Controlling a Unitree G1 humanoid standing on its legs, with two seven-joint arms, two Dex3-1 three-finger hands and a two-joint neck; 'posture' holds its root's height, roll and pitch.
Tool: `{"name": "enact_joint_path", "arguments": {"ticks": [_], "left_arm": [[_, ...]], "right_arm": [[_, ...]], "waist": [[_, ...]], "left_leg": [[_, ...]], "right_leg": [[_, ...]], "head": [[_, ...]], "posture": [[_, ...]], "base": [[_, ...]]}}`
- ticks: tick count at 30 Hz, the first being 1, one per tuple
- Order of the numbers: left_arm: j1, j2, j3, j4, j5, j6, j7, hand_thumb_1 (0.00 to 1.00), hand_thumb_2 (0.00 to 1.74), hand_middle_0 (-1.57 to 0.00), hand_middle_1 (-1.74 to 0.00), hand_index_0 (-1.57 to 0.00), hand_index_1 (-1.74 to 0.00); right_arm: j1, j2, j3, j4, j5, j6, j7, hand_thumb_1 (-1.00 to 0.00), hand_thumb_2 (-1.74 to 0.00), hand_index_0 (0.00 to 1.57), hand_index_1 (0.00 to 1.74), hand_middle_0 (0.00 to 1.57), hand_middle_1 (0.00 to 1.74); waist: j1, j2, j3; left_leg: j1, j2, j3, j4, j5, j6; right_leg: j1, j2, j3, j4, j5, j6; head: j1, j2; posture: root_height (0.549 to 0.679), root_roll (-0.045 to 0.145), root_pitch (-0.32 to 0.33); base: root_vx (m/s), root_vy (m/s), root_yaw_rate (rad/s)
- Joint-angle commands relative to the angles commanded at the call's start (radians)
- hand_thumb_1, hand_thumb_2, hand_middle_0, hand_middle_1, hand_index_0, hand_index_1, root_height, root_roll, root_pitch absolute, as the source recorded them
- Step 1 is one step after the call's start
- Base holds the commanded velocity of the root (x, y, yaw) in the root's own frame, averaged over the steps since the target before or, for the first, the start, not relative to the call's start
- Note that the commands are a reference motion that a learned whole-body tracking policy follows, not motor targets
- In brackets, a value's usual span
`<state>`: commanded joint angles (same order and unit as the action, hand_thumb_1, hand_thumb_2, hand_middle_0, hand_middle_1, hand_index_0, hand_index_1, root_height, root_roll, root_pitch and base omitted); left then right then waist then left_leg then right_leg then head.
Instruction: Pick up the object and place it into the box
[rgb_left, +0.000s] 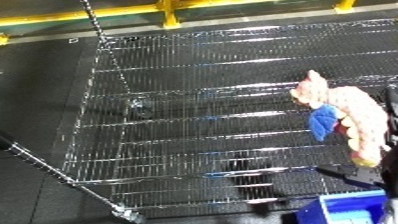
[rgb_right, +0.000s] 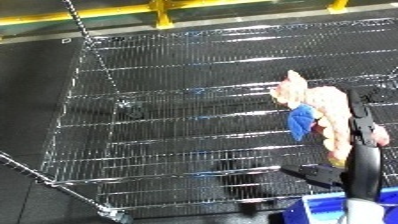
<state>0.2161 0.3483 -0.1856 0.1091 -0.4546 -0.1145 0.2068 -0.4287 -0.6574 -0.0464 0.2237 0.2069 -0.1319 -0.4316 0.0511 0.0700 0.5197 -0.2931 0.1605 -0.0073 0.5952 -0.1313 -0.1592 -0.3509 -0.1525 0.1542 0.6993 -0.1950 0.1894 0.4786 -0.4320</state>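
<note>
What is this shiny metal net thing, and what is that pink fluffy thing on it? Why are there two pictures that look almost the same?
The two pictures come from the two eyes of a camera on a robot's head, looking down, so they match almost exactly. The shiny net is a silver wire-mesh shelf, like a rack made of thin metal rods, with a dark floor under it. The pink and cream plush toy with a small blue patch is the thing the robot should pick up. At the right, the long black shape is the robot's right hand. It is right next to the toy and overlaps it, but I cannot tell whether its fingers are around it. The robot's left hand is not in the pictures. At the bottom right is a corner of the blue plastic bin, where the toy should go.
</note>
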Motion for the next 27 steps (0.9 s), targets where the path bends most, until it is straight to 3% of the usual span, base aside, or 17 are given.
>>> {"name": "enact_joint_path", "arguments": {"ticks": [7,18,27], "left_arm": [[-0.005,0.015,-0.028,0.004,-0.032,-0.012,-0.002,1.0,1.74,-1.57,-1.74,-1.57,-1.74],[-0.017,0.036,-0.088,0.013,-0.052,-0.025,-0.02,1.0,1.74,-1.57,-1.74,-1.57,-1.74],[-0.015,0.054,-0.13,0.031,-0.079,-0.033,-0.039,1.0,1.74,-1.57,-1.74,-1.57,-1.74]], "right_arm": [[-0.046,-0.072,0.0,0.088,0.014,0.002,-0.013,0.0,0.0,0.0,0.0,0.0,0.0],[-0.156,-0.188,0.036,0.218,0.017,0.014,-0.019,0.0,0.0,0.0,0.0,0.0,0.0],[-0.396,-0.3,0.158,0.45,0.053,0.05,0.003,0.0,0.0,0.0,0.0,0.0,0.0]], "waist": [[-0.007,0.015,0.0],[-0.019,0.049,0.0],[-0.011,0.083,0.0]], "left_leg": [[-0.001,0.002,0.007,-0.012,0.001,-0.0025],[-0.001,0.001,0.019,-0.025,0.003,-0.0064],[-0.009,-0.002,0.028,-0.042,0.015,-0.0162]], "right_leg": [[-0.015,-0.0023,0.004,-0.005,0.007,0.0023],[-0.037,-0.0096,0.014,-0.004,0.007,0.0054],[-0.064,-0.0118,0.02,-0.008,0.009,0.0012]], "head": [[0.185,0.005],[0.287,0.009],[0.349,0.042]], "posture": [[0.631,0.069,-0.144],[0.631,0.079,-0.126],[0.633,0.089,-0.1]], "base": [[0.016,-0.003,-0.055],[0.025,-0.001,-0.053],[0.011,0.01,-0.053]]}}
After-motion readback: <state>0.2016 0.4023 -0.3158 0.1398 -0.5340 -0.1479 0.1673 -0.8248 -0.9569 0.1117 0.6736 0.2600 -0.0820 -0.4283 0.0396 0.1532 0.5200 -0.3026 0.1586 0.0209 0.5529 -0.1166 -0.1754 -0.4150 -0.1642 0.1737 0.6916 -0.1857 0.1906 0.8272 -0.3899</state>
